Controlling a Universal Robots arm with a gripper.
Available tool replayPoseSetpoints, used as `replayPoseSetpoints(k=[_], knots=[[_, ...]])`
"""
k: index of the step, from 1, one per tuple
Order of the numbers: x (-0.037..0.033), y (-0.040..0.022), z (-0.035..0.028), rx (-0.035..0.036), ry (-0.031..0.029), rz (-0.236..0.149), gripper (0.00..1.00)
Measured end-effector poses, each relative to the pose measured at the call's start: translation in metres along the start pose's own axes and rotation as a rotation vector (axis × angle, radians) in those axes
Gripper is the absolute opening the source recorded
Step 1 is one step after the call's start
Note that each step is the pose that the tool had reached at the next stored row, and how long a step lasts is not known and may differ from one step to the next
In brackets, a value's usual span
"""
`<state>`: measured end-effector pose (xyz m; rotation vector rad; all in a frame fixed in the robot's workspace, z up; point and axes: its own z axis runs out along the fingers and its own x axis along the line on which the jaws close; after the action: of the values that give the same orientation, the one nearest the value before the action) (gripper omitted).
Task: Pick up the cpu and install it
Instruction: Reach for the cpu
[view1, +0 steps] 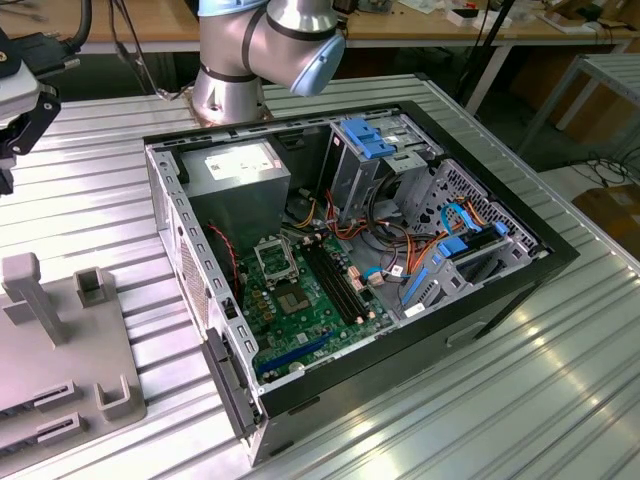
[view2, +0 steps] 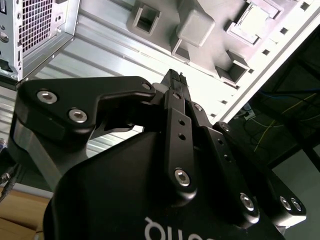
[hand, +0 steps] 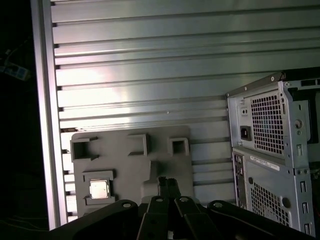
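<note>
Gripper: clenched, fingertips pressed together in both wrist views, nothing held between them. It hangs above the table, clear of every object.

Cpu: not yet picked up. It lies flat, silver top up, in a square recess near one corner of the grey tray. In the first wrist view the closed fingertips line up with the tray's middle edge, off to the side of the cpu and not touching it.

Tray: rests on the ribbed metal table, outside the case, at the exterior view's left and near side. It carries several other raised blocks and open pockets.

Case: lies on its side, open upward, mid-table. The green motherboard sits on its floor. The silver socket frame is at the board's far-left part, just beside the long black memory slots. Orange and blue cables run at the case's right side.

Arm base: stands on the table just beyond the case's far wall.

The case's perforated rear panel shows in the first wrist view, beside the tray but apart from it.
</note>
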<state>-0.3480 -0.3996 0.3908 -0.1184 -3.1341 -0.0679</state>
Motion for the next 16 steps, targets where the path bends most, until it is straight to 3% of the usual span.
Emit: replayPoseSetpoints(k=[16], knots=[[0.0095, -0.0007, 0.0, 0.0, 0.0, 0.0, 0.11]])
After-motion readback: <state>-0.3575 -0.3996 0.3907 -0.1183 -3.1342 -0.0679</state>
